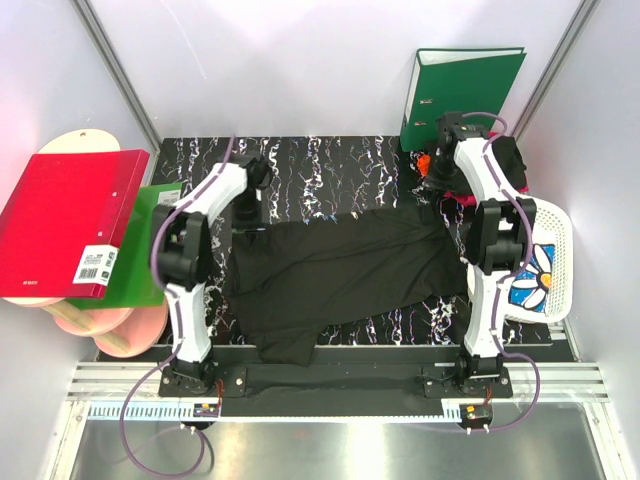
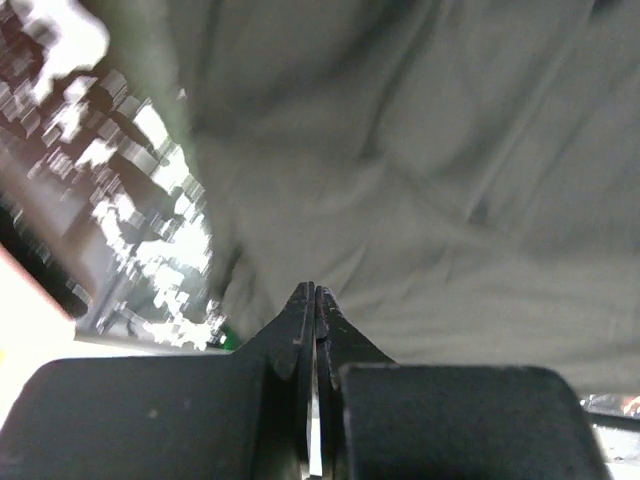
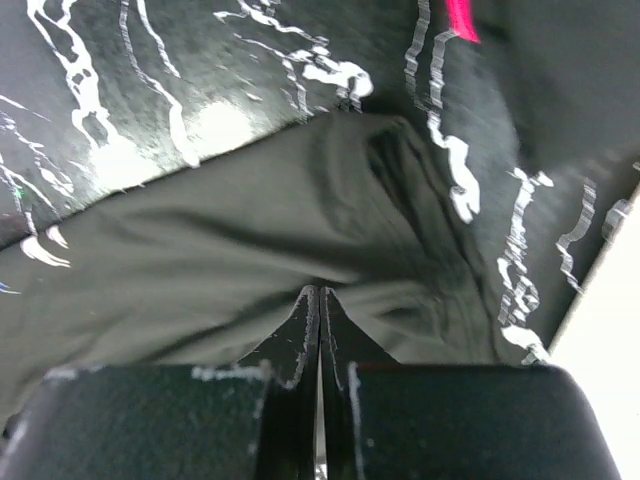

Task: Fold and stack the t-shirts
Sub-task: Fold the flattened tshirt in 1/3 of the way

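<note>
The task is already under way. One black t-shirt (image 1: 340,270) lies open on the tabletop (image 1: 330,175), just beside the white basket (image 1: 562,232), and it spreads from the basket toward the left arm's side. It is not folded yet. The part far from the basket is wrinkled, and one sleeve reaches the near edge of the tabletop. A stack of folded shirts, black and red, lies behind the basket.

The right hand (image 3: 318,292) stands at the back corner of the shirt nearest the basket, and its jaws are pressed together. The left hand (image 2: 315,292) stands at the back corner farthest from the basket, also with its jaws pressed together. The cloth begins directly at both tips, but I cannot tell if a little of it is pinched between them.

The basket itself has a blue and white flower print (image 1: 530,278). The stack at the basket's back end is partly hidden by the right arm. So I judge that only part of the work remains: flattening this shirt, folding it, and then putting it on the stack.
</note>
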Controlling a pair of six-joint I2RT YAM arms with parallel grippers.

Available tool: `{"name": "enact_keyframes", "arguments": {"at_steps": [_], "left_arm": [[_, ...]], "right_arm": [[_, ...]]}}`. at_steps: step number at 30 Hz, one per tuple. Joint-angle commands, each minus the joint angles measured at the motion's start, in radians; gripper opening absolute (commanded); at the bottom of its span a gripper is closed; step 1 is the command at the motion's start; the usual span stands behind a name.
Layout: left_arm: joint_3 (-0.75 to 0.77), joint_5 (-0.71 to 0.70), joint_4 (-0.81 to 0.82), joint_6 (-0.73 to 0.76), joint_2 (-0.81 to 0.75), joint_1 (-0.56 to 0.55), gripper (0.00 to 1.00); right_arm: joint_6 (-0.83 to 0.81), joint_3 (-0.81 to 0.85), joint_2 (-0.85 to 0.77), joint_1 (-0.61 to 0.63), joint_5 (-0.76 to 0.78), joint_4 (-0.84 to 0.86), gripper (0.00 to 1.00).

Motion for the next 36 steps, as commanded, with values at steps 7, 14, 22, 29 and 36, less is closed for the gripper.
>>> {"name": "enact_keyframes", "arguments": {"at_steps": [7, 14, 22, 29, 36], "left_arm": [[0.218, 0.002, -0.022, 0.026, 0.222, -0.008, 0.00], [0.294, -0.086, -0.060, 0.015, 0.359, -0.011, 0.00], [0.420, -0.121, -0.095, -0.035, 0.427, -0.012, 0.00], [0.592, -0.202, -0.068, -0.081, 0.487, 0.012, 0.00], [0.688, -0.209, 0.012, -0.120, 0.528, 0.064, 0.00]], "right_arm": [[0.004, 0.093, 0.147, 0.027, -0.053, -0.054, 0.00], [0.015, 0.124, 0.238, 0.031, 0.021, -0.123, 0.00], [0.044, 0.301, 0.358, 0.034, 0.090, -0.197, 0.00], [0.066, 0.496, 0.466, 0.045, 0.130, -0.166, 0.00], [0.090, 0.507, 0.496, 0.060, 0.088, -0.121, 0.00]]}}
